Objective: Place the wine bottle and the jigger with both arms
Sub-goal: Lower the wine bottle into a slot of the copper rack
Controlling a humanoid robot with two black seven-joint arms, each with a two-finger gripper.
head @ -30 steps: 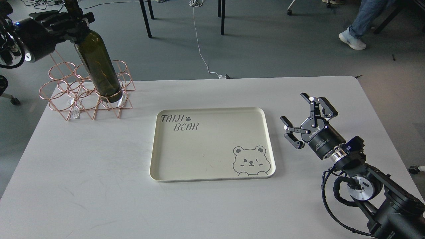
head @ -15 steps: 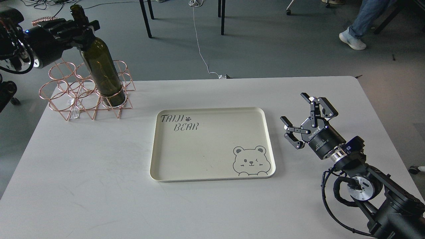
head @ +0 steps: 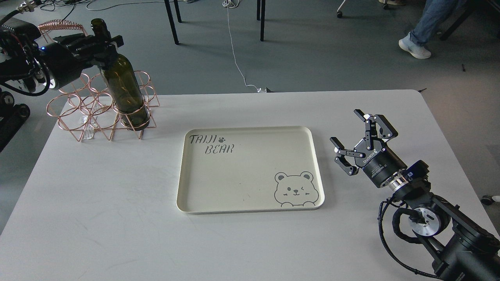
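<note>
Dark olive-green glass wine bottle (head: 124,91) stands in the front right ring of a copper wire rack (head: 84,113), at the far left corner of the white surface (head: 97,203). Bottle leans slightly, neck tipped toward the left. Its base sits down inside the ring; whether it touches the surface cannot be told.

Left gripper (head: 102,40), black, comes in from the left edge and has its jaws closed around the bottle's narrow neck, just below the mouth. Bottle mouth shows above the jaws.

Right gripper (head: 357,140), black with white lettering and a silver ring behind it, rests low over the right side of the surface, near the right edge of the tray. Jaws spread wide apart, nothing between them.

Cream rectangular tray (head: 250,207) with rounded corners lies flat in the middle of the surface, well apart from the rack. Printed "TAIJI BEAR" at its upper left, bear face drawing at lower right.

Silver jigger: not visible in this view.

Grey floor beyond the surface, with a white cable (head: 234,50) and dark chair legs (head: 172,23).
</note>
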